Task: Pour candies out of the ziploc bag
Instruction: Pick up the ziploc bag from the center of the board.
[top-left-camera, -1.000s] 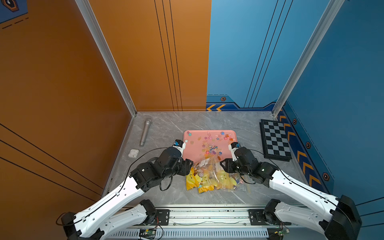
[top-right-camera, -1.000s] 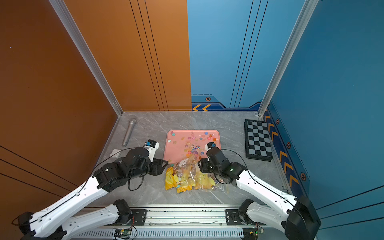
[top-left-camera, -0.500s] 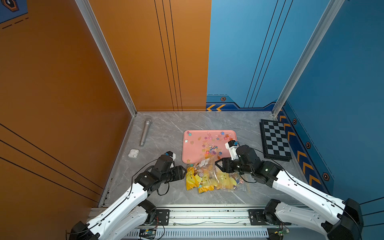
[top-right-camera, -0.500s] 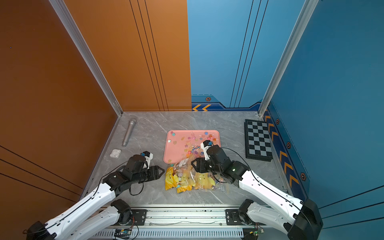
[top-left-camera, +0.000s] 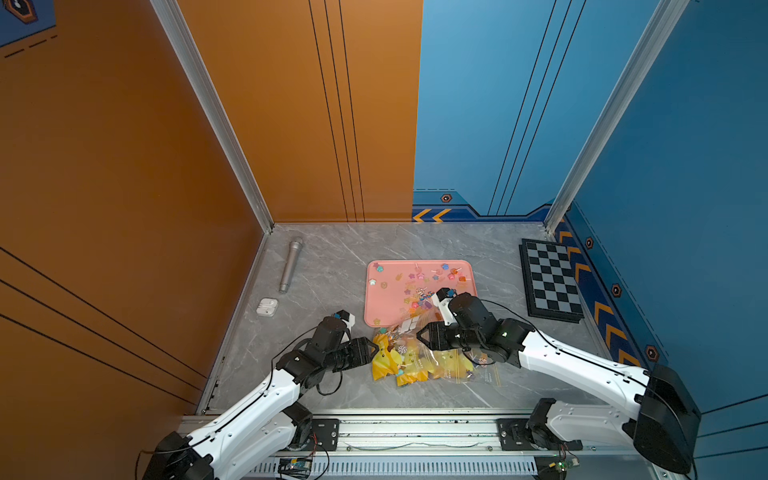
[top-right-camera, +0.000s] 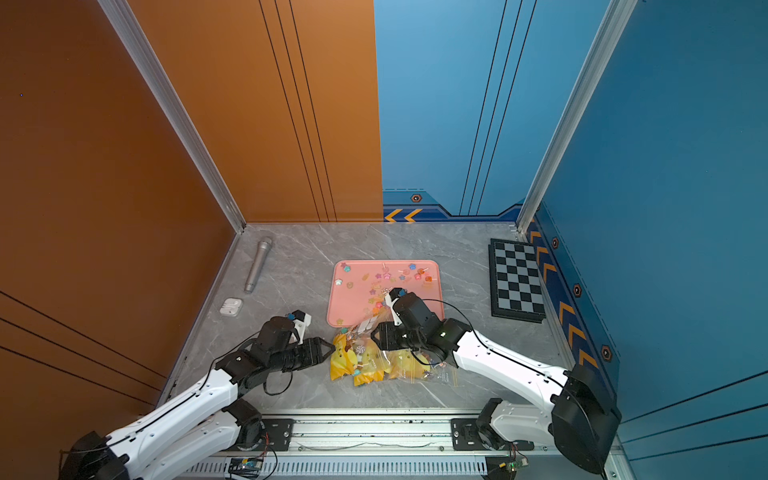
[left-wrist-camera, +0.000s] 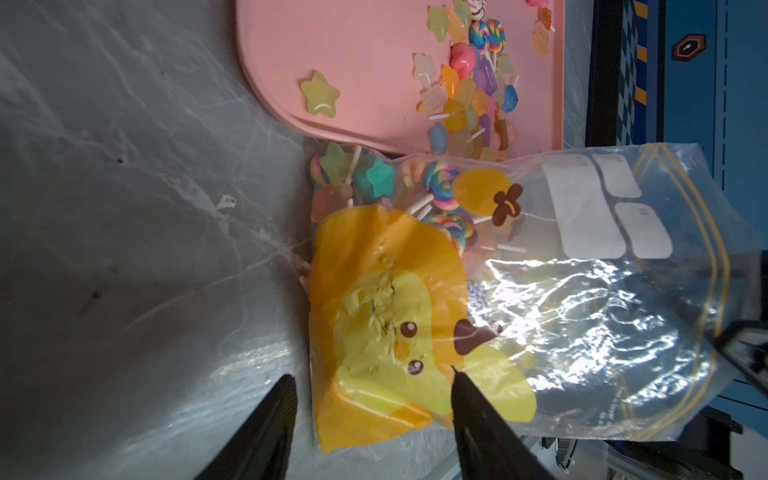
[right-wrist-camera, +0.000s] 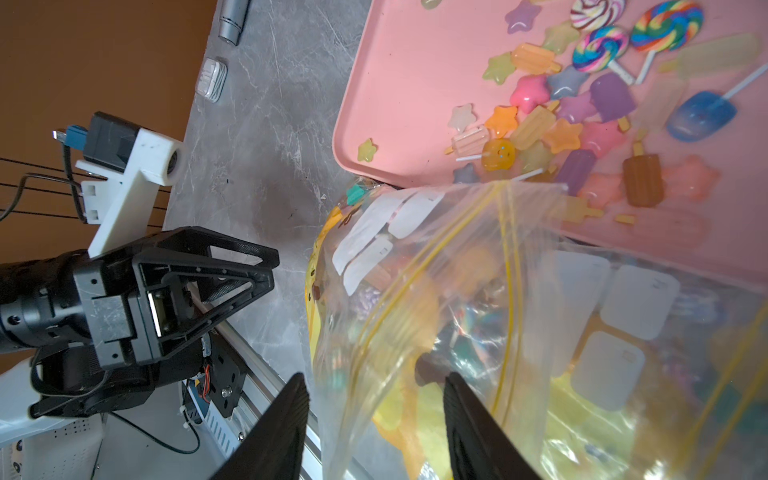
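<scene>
The ziploc bag (top-left-camera: 419, 361) (top-right-camera: 374, 361), clear with a yellow duck print, lies on the grey table with its mouth at the pink tray (top-left-camera: 386, 291) (top-right-camera: 353, 299). Candies (top-left-camera: 419, 291) (right-wrist-camera: 561, 116) lie scattered on the tray; more candies (left-wrist-camera: 440, 191) remain inside the bag (left-wrist-camera: 582, 291). My left gripper (top-left-camera: 376, 347) (left-wrist-camera: 372, 374) is open, low at the bag's left edge, with a yellow corner between its fingers. My right gripper (top-left-camera: 419, 332) (right-wrist-camera: 376, 376) stands open over the bag's upper part (right-wrist-camera: 457, 291); loose film lies between its fingers, unpinched.
A silver microphone (top-left-camera: 291, 266) and a white earbud case (top-left-camera: 267, 307) lie by the left wall. A chessboard (top-left-camera: 550, 282) sits at the right wall. The metal rail (top-left-camera: 415, 432) runs along the table's front edge.
My left arm has sunk lower and its gripper now sits at the bag's left edge. My right gripper has slid leftward over the bag.
</scene>
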